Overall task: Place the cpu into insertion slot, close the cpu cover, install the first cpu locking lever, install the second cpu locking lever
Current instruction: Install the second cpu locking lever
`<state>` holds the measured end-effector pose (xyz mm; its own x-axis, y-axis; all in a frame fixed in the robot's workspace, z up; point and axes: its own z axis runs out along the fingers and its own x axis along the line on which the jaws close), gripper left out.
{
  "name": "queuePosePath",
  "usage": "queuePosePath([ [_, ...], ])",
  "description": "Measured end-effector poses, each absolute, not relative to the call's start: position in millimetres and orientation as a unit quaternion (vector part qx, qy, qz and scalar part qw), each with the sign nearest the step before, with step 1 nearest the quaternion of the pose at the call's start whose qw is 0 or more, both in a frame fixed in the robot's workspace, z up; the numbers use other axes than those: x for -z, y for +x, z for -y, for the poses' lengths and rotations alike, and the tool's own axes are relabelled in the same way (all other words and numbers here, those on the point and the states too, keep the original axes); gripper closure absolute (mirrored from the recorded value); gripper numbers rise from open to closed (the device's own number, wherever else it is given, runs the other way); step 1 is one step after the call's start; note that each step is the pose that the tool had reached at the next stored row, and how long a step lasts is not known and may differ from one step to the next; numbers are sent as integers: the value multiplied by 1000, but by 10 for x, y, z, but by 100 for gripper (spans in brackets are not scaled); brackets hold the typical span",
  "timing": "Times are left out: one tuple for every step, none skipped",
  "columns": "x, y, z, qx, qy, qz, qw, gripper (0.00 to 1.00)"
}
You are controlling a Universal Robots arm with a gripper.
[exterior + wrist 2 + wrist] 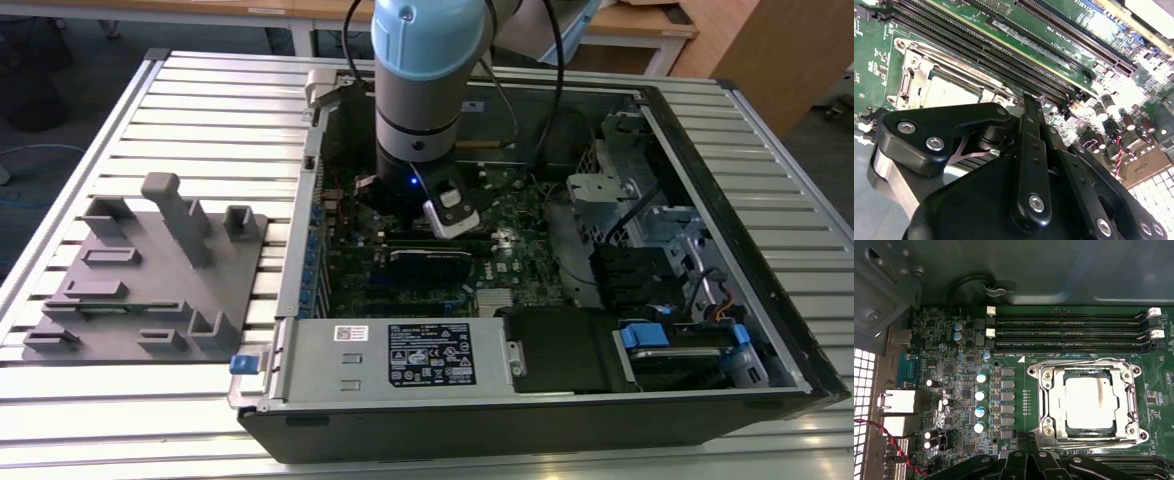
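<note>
Hovering low over the socket (1086, 402), the gripper (1026, 107) looks pinched together, empty; chip (1089, 402) seated, cover (1046, 405) down—press levers squarely.

Lighting's pretty even from overhead in the exterior view: the slatted table (120, 120) is bright, nearly washed out along its near edge, while the inside of the computer case (534, 420) sits in shadow and the board (400, 270) reads dim. In the second wrist view, the black gripper (1026, 100) linkage is soft up close, and the corner past the board blows out to white glare. The first wrist view is the cleanest: the cpu (1089, 401) top glares pale, and the cpu cover (1085, 371) throws shiny highlights.
</note>
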<state>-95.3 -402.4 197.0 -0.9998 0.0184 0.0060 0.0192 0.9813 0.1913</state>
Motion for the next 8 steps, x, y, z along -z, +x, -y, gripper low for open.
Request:
queuePosePath([
  [-1969, -953, 4024, 96, -9, 995, 2, 90],
  [-1966, -953, 4024, 96, -9, 995, 2, 90],
  [-1964, -953, 4023, 96, -9, 995, 2, 90],
  [-1962, -953, 4021, 96, -9, 995, 2, 90],
  [-1959, -953, 4019, 96, -9, 995, 2, 90],
  [-1956, -954, 4015, 96, -9, 995, 2, 90],
  [-1952, -954, 4011, 96, -10, 995, 2, 90],
  [-1950, -953, 4006, 96, -10, 995, 2, 90],
])
